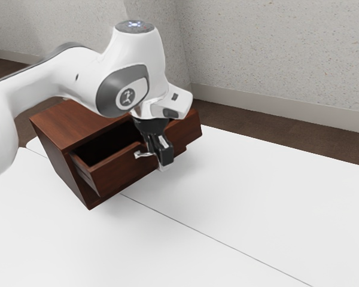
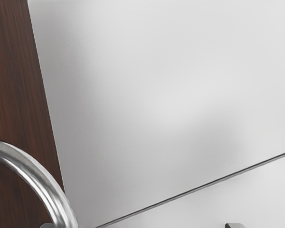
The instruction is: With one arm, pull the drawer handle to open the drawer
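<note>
One handle at claw, grip unclear; one drawer partly open, one cabinet.

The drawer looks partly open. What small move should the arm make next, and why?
Probably a short straight pull on the drawer, away from the cabinet. It stands only partly out, its dark inside showing, and the gripper is at the metal handle, so more travel seems left.

Exterior view high beside arm, wrist view close on shared handle
</note>
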`<action>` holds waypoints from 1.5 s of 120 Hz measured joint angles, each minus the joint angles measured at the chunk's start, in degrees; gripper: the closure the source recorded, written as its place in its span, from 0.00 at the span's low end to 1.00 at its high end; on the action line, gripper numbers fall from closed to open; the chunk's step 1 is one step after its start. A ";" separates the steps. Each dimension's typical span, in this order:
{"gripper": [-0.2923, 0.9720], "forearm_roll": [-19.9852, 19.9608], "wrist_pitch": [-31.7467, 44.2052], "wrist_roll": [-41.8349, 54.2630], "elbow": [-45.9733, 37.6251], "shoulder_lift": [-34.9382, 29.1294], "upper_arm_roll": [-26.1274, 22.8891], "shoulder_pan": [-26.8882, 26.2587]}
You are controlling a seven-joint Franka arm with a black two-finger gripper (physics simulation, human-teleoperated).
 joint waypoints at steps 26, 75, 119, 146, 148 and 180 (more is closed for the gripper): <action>0.44 1.15 0.07 -1.68 -0.78 -0.58 -2.99 -0.01; 0.43 2.59 -0.01 -5.11 -3.34 -2.26 -6.88 -0.04; 0.45 3.18 0.14 -8.08 -6.65 -4.94 -10.37 1.86; 0.45 5.76 0.12 -9.58 -6.30 -5.59 -11.34 2.15; 0.44 6.28 0.07 -9.58 -5.98 -5.73 -11.31 2.06; 0.29 2.19 -4.37 -3.79 3.07 -6.25 -9.53 3.43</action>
